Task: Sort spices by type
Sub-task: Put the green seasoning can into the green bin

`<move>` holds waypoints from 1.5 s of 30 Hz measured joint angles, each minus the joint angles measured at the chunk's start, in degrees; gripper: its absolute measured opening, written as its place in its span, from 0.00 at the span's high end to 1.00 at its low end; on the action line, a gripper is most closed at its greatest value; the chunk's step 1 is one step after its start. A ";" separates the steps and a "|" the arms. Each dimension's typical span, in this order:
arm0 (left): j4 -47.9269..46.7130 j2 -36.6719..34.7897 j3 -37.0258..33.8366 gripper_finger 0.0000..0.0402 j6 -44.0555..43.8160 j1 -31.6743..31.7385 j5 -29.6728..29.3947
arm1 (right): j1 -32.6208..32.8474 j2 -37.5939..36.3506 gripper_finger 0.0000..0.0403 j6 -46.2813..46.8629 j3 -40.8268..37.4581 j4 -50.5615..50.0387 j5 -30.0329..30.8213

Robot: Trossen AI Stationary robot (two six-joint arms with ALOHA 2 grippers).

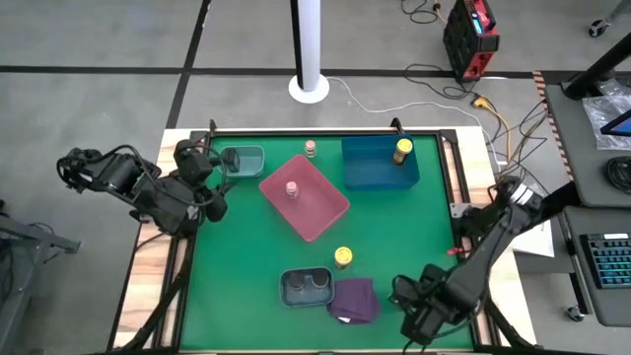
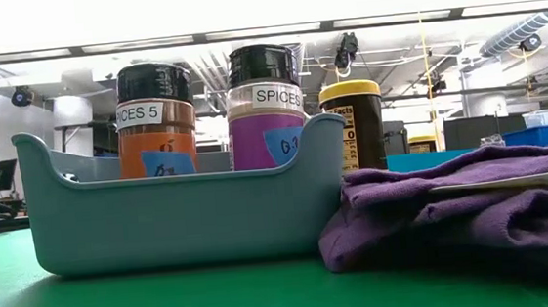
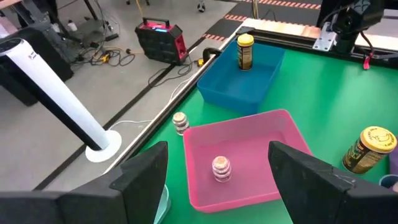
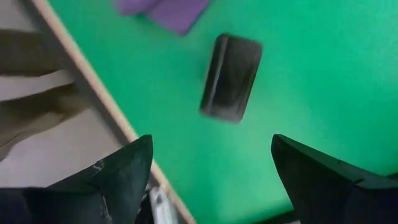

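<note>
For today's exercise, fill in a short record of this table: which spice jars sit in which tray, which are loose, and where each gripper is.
pink tray: one pink jar
blue tray: one yellow jar
grey tray: two dark-lidded jars
loose on mat: second pink jar, second yellow jar
left gripper: open, by teal tray
right gripper: open, near purple cloth

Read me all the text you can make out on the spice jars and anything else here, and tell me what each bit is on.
"ICES 5", start cut off by the rim: white band on the orange jar in the grey tray.
"SPICES": white band on the purple jar beside it.
Blue stickers on both jars: handwriting too unclear to read.
Yellow-lidded jar behind the tray: "acts" shows at its label's edge; the rest is too small.
Yellow jar in the left wrist view: print blurred.
</note>
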 joint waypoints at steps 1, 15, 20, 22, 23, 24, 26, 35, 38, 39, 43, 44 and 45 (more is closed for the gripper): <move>0.00 0.00 0.00 0.35 0.00 0.00 0.00 | -0.32 0.71 0.20 0.15 -0.48 0.25 0.32; 1.40 0.76 0.00 0.35 0.68 0.00 1.55 | -5.76 2.30 0.22 1.98 -9.15 10.38 -0.20; 1.36 0.74 0.00 0.35 1.86 0.00 1.57 | -7.17 2.34 0.26 1.84 -12.53 18.37 -0.85; 1.36 0.74 0.00 0.35 2.35 0.00 1.88 | -7.53 2.34 0.29 1.96 -13.17 19.92 -0.97; 1.32 0.74 0.00 0.35 2.61 0.00 2.04 | -7.70 2.34 0.32 2.31 -13.36 19.86 -1.08; 1.31 0.74 0.00 0.35 2.78 0.00 2.25 | -7.86 2.34 0.35 2.41 -13.54 19.84 -1.31; 1.31 0.74 0.00 0.35 3.15 0.00 3.21 | -8.12 2.34 0.42 2.45 -13.79 19.86 -1.88; 2.41 -0.42 0.00 0.39 6.99 1.13 24.52 | -9.61 0.61 0.71 0.28 -13.28 17.09 -6.21; 3.65 -1.48 0.00 0.42 8.50 1.31 27.52 | -10.82 -2.75 0.71 -0.56 -11.21 12.97 -8.55; 4.40 -1.86 0.00 0.43 9.19 1.31 27.56 | -11.51 -4.10 0.71 -0.84 -10.03 11.09 -8.91; 7.78 -3.43 0.00 0.45 12.58 1.31 27.51 | -15.20 -8.83 0.71 -1.51 -3.55 2.10 -7.00; 8.50 -3.73 0.00 0.46 13.52 1.31 27.48 | -16.31 -9.62 0.71 -1.83 -1.51 0.46 -5.40; 9.04 -3.98 0.02 0.46 14.38 1.31 27.29 | -17.57 -10.19 0.71 -2.52 0.63 -1.16 -3.51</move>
